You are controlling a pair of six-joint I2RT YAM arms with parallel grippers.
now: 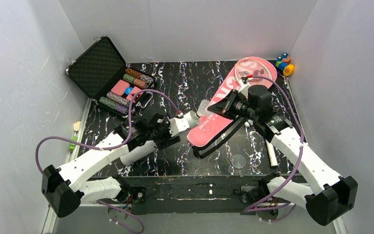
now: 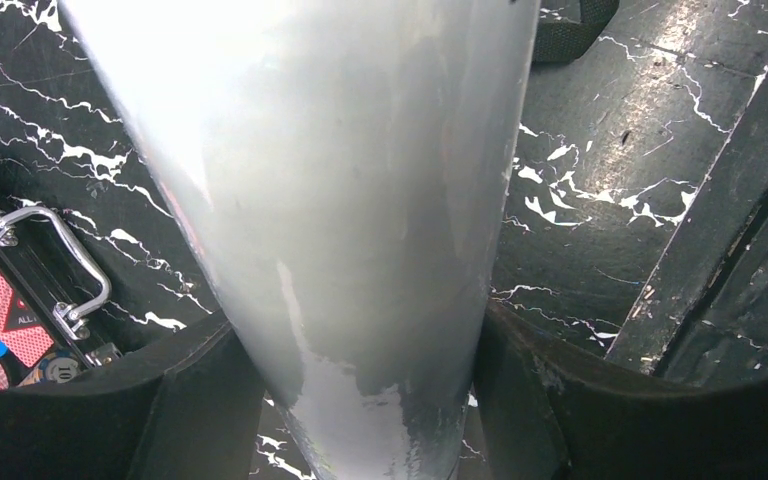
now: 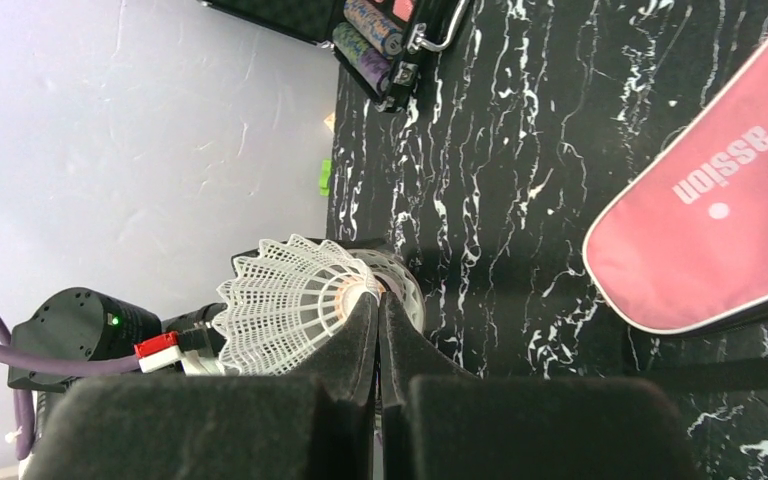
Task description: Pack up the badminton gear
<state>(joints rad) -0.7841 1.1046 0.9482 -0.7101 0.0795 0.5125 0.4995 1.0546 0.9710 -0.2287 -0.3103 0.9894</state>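
- Tabletop point(image 1: 190, 78): black with white veining, boxed in by pale walls on the left, back and right. Both arms meet mid-frame in the top view.
- Open black case point(image 1: 108, 73) with poker chips fills the upper left corner, lid back near the wall. Small coloured items point(image 1: 284, 64) sit in the upper right corner.
- Bare room: a strip along the back between case and bag, and the lower middle ahead of the arm bases.
- Pink bag point(image 1: 221, 114) lies diagonally, centre-right. A pink-framed racket head point(image 1: 254, 68) shows at its upper end. A white handle point(image 1: 271, 155) lies at lower right beside the right arm.
- Tube point(image 2: 340, 200): long, white, smooth, scuffed near the grip. It sits mid-frame, open end toward the bag.
- Left fingers point(image 2: 195, 400): moderately spread, clamped on both sides of the tube.
- Right fingers point(image 3: 355, 350): pressed nearly together, pinching the shuttlecock point(image 3: 285, 305) near its cork. White mesh skirt flares to the left of the wrist view. The cork is at the tube's mouth; contact cannot be told.
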